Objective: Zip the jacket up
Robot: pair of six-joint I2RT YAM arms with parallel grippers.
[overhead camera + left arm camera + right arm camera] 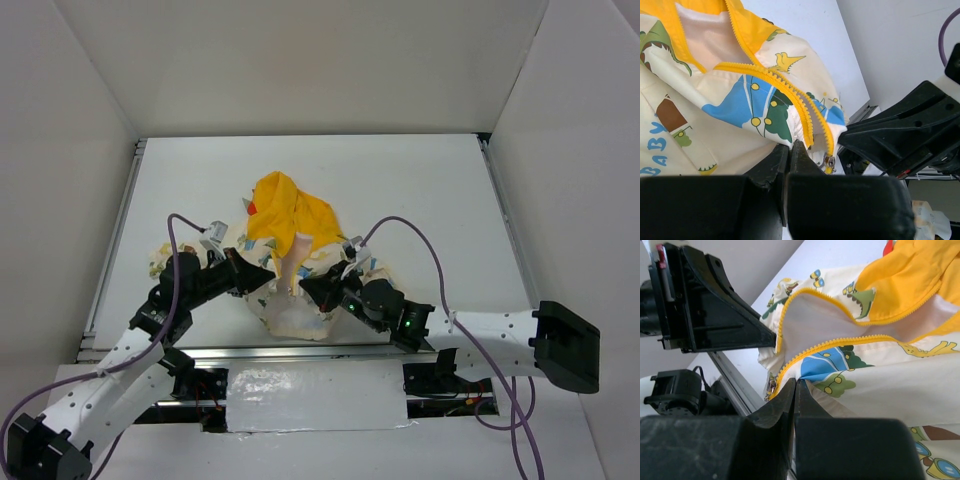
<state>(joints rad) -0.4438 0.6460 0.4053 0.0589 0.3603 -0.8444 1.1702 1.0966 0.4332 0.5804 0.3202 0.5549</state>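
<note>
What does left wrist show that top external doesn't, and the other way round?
Left wrist only: the yellow zipper teeth close up, the two rows parted higher up, the metal slider at their bottom end, and blue lettering on the fabric.
Top external only: the overall layout, with the yellow hood on the far side, both arms reaching in, and the purple cables.
Both: the jacket, the left gripper with jaws shut on its lower edge, and the right gripper close beside it.
</note>
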